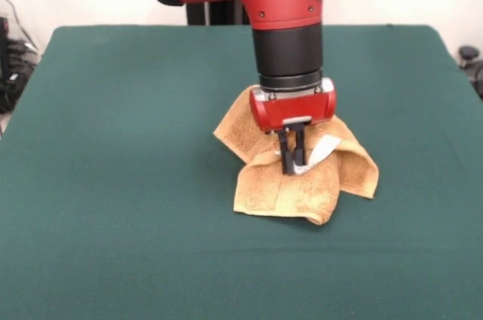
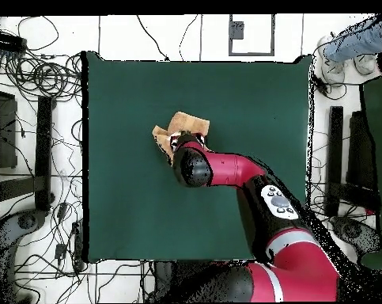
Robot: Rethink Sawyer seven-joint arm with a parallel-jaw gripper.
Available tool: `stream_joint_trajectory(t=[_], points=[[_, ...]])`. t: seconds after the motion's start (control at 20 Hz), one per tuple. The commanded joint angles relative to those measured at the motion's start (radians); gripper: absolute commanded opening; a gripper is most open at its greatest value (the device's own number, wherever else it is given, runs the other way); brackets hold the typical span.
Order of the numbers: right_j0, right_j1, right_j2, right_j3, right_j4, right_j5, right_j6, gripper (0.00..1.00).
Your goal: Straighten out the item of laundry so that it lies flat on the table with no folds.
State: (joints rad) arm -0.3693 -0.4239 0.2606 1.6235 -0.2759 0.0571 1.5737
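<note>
Dark green felt covers the table [image 1: 113, 184], and nearly all of it is bare; the only thing lying on it is the item of laundry [image 1: 272, 188], a golden-tan terry towel sitting a little right of centre in the front view, about midway between the near and far edges. It is far from flat. Its cloth is bunched into several overlapping flaps: one lobe pokes out to the far left behind the arm, another drapes to the right, and a doubled-over portion lies toward the near side. A small white tag [image 1: 323, 148] shows just right of the fingers.

Coming down at a tilt onto the middle of the heap, the gripper [image 1: 292, 163] has its dark fingers drawn close together where they meet the cloth, apparently pinching a fold of towel beside the tag.

By my reading, the work is at an early stage: no edge is laid out straight yet, and every fold remains to be pulled open and spread.
</note>
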Motion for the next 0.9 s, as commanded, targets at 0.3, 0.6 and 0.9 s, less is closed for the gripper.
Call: stream_joint_trajectory(t=[0.3, 0.6, 0.9], points=[[0.278, -0.027, -0.213, -0.027, 0.168, -0.079, 0.316, 0.00], [0.386, -0.083, -0.280, 0.113, 0.454, 0.210, 0.482, 0.00], [0.345, -0.111, -0.191, 0.190, 0.536, 0.291, 0.452, 0.00]])
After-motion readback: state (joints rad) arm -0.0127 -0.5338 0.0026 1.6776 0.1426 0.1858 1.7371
